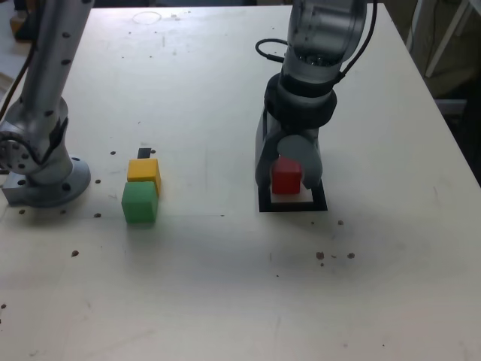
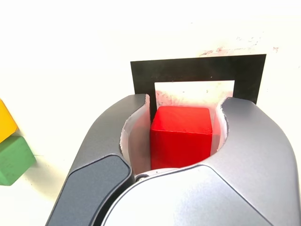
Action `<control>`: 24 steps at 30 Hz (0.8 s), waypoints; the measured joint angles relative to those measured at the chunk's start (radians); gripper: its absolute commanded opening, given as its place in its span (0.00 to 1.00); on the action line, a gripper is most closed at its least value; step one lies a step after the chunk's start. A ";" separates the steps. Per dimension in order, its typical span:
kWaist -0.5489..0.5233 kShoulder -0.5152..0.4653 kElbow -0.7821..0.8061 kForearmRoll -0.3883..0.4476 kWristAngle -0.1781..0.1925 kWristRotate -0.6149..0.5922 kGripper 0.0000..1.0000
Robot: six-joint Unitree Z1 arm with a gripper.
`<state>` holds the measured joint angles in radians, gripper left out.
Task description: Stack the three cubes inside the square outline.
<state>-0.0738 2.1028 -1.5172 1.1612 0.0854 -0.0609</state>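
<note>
**Red cube sits between the jaws over the square outline**

Green cube [image 1: 140, 203] lies nearest the exterior camera, operator, on the white table [image 1: 225, 301] toward the exterior view's left. Directly at its 12 o'clock you see the yellow cube [image 1: 144, 171], the two touching face to face, and a short dark strip [image 1: 144, 153] peeks out just beyond the yellow one. Both cubes sit well apart from the square outline [image 1: 293, 204], which lies at about their 3 o'clock across the table.

Your gripper [image 1: 287, 174] hangs straight down over that black frame with the red cube [image 1: 286, 176] between its grey fingers [image 1: 262, 154]. In the wrist view the fingers [image 2: 254, 141] curve around either side of the red cube [image 2: 181, 134], with a pale gap showing on each flank, so you cannot tell whether the jaws are clamped on it or merely bracketing it. That view places the cube over the near part of the outline's white inside, with the frame [image 2: 197, 70] showing past it. Whether the cube rests on the surface or is held just above it cannot be told.

At 9 o'clock from the cubes, the arm's round grey base [image 1: 45, 180] stands at the table edge. Small dark specks [image 1: 331, 256] dot the tabletop in front of the outline.
</note>
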 measured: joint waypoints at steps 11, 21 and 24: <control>0.000 0.002 0.006 0.000 0.008 0.005 0.99; 0.000 -0.128 0.037 0.080 0.072 0.005 1.00; 0.000 -0.175 0.050 0.113 0.086 0.008 1.00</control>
<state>-0.0738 1.9282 -1.4672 1.2745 0.1715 -0.0533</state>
